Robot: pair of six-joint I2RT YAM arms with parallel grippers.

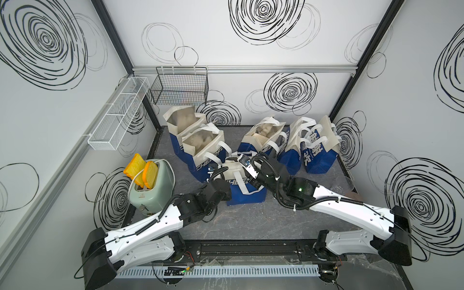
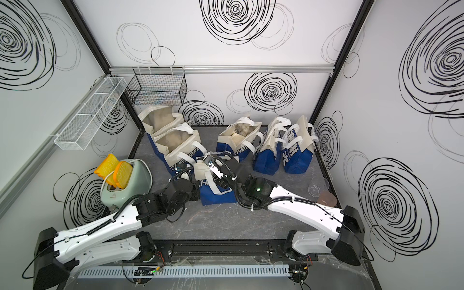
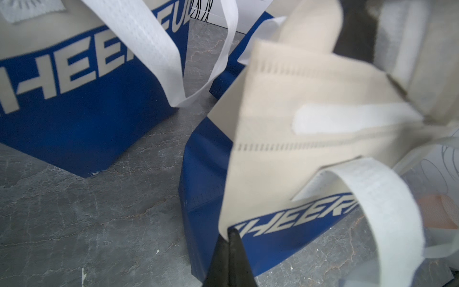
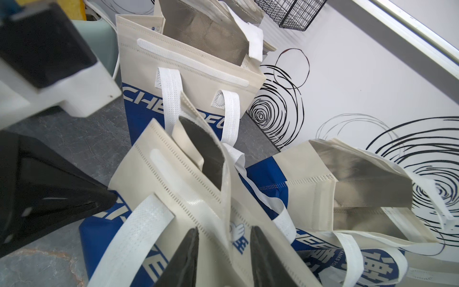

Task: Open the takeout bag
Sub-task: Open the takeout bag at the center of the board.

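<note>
The left gripper (image 3: 231,233) is pressing its fingers flat together, tips touching the near wall of the takeout bag (image 1: 247,198) where beige meets blue. Whether a fold of fabric is nipped between them cannot be told. It is probably sitting there to brace that side, so the bag does not slide or tip when the other side is pulled.

The right gripper (image 4: 224,233) is reaching in from the other side with its fingers partly apart, straddling the bag's upper wall beside a white handle (image 4: 141,228). Cloth is lying between the fingers, but nothing is clamped yet. Just ahead of its tips a white fastening strip (image 4: 161,161) is running along the rim. The mouth is gaping only a little, showing the silver lining (image 4: 203,149).

So the bag is standing between the two grippers, barely opened, likely waiting for opposing pulls to part the strip. Beyond the right gripper, other bags (image 1: 198,155) are standing with mouths wide, crowding the space a pull would need. Farthest off, a black wire basket (image 1: 180,67) is hanging on the wall.
</note>
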